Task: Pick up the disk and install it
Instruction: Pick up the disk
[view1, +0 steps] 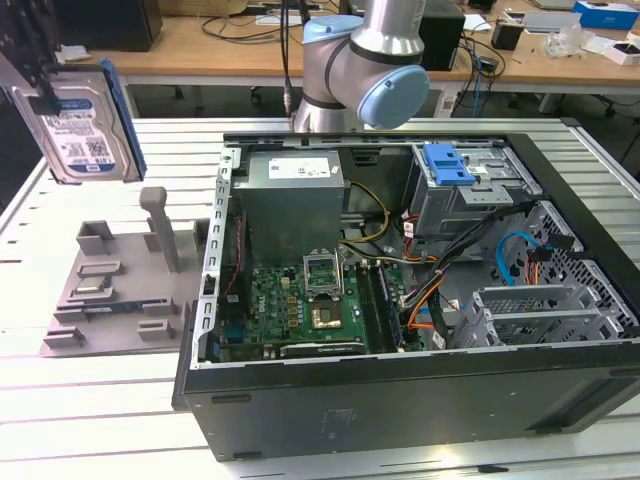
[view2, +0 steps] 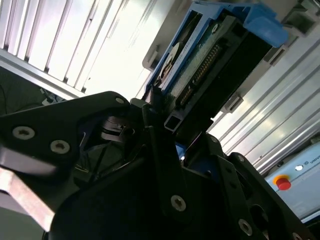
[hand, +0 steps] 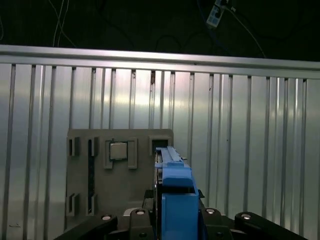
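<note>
1. Exterior view: the disk (view1: 85, 135) is in the air at the exterior view's far left. It stands nearly upright with its label facing the camera and its blue carrier (view1: 124, 115) along the right edge. It is above the grey holder (view1: 120, 285) and does not touch it.
2. The tool (view1: 40, 95) is pinching the disk from above. In the second wrist view the dark fingers (view2: 152, 112) press on the disk (view2: 200, 70) at its connector end. In the first wrist view the blue carrier (hand: 176, 195) rises out of the tool (hand: 175, 222), seen edge-on.
3. The grey holder lies flat on the table (view1: 90, 420), just left of the open computer case (view1: 400, 405). In the first wrist view the holder (hand: 120, 175) is directly under the disk, on the slatted table (hand: 250, 140).
4. Progress, as I judge it: the picking up is done, because the disk hangs free of the holder. The installing is not yet done, because the disk is well apart from the case. The drive bay (view1: 465, 200) at the back of the case, right of its middle, carries a small blue bracket (view1: 447, 165).
5. Hard to make out: the exterior view's left edge cuts off most of the tool. The disk itself hides where the pads touch it. I cannot tell which slot of the cage is free.
</note>
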